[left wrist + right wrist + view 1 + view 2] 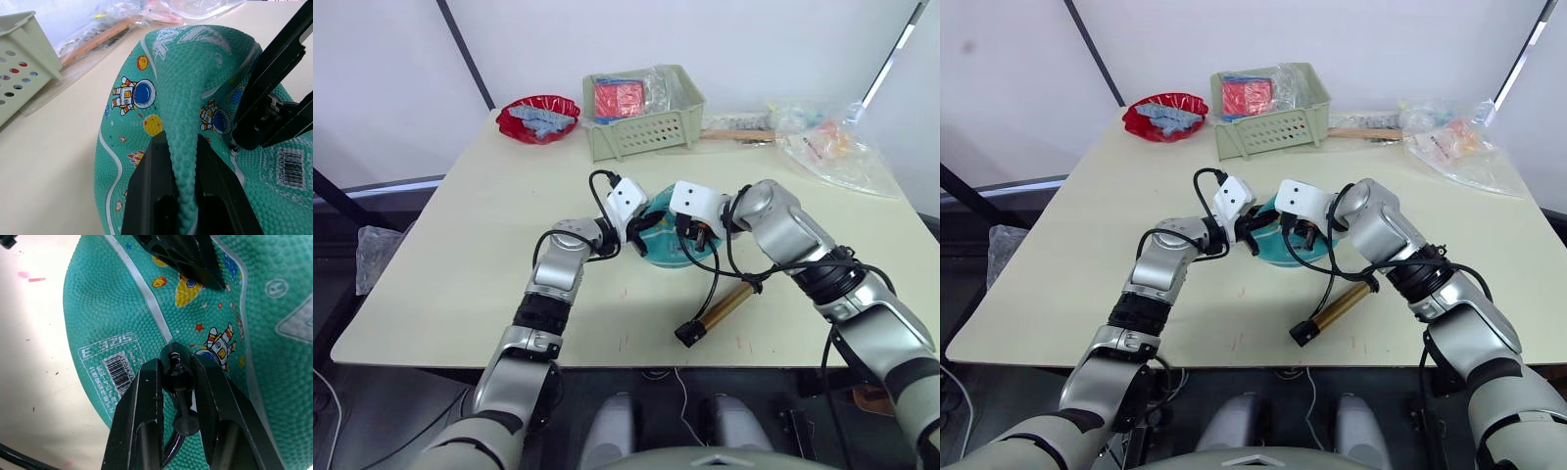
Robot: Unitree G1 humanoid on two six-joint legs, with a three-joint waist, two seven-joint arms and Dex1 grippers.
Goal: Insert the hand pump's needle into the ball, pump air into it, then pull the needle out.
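Tabletop (489,225): ball (186,88) between both grippers' fingers (156,196).

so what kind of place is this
Probably a lab or test room: a plain cream table against bare white walls, set with props like a green basket, a red bowl and plastic bags.

The ball (186,98) is teal-turquoise with a pebbled skin, white seam lines, small cartoon astronauts, rockets and yellow planets, a white triangle logo and a white barcode label patch (113,366). The hand pump (724,310) has a gold-bronze barrel, black ends and a black hose, and both pairs of fingers (142,416) are black. The table (460,255) is pale cream, the bowl (538,117) red, the basket (646,132) pale green.
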